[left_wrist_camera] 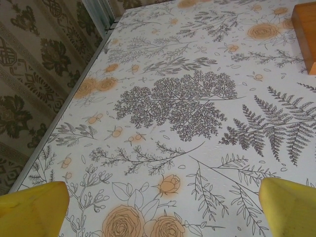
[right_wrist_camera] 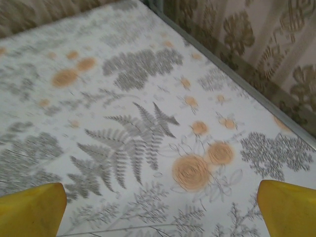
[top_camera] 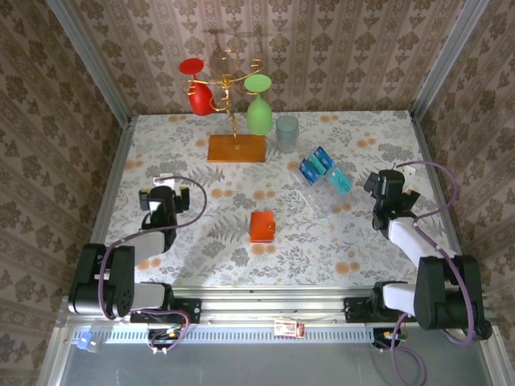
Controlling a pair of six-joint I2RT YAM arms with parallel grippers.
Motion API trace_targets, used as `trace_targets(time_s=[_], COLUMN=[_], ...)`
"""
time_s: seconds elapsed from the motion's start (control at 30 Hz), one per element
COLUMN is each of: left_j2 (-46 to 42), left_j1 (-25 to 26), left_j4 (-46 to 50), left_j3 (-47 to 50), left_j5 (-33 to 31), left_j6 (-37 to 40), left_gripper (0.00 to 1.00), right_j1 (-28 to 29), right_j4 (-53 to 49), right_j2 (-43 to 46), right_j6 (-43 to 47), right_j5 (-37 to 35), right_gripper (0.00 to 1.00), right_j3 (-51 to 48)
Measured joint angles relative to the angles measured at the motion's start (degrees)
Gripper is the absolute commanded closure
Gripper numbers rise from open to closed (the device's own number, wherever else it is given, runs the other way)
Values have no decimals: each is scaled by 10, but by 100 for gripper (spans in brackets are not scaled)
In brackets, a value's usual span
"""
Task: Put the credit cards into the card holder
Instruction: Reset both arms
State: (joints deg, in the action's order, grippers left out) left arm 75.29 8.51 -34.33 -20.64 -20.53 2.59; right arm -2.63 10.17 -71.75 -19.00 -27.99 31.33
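- Floral-print table [top_camera: 354, 241] carries the card holder [top_camera: 262, 227], folded shut near centre, within either arm's reach.
- At its two o'clock the credit cards [top_camera: 322, 170] cluster, nearer the right arm.
- Both pincers gape wide and empty: left gripper [left_wrist_camera: 158, 210] at nine o'clock, right gripper [right_wrist_camera: 160, 207] at three, likely poised to start.

Robot lab cell, dressed as a home.
Damask wallpaper panels [top_camera: 338, 48] in aluminium framing [top_camera: 92, 60]; floral-print worktop [top_camera: 354, 241]; left arm [top_camera: 121, 269] and right arm [top_camera: 426, 265] bolted to a metal rail [top_camera: 273, 307].
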Motion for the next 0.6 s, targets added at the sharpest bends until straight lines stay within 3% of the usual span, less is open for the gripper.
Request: trace_targets(time_s=[0.23, 0.6], left_j2=[0, 0], left_j1=[0, 0], left_j4=[0, 0], left_j3=[-4, -5], left_j5=[6, 6], left_j6=[2, 2], left_gripper=[0, 0], right_j1=[-2, 10], right_j4=[-59, -66], right_j2=[-68, -85], right_j6=[-14, 25], right_j5=[35, 148], right_gripper=[0, 0], right_j3=[51, 59])
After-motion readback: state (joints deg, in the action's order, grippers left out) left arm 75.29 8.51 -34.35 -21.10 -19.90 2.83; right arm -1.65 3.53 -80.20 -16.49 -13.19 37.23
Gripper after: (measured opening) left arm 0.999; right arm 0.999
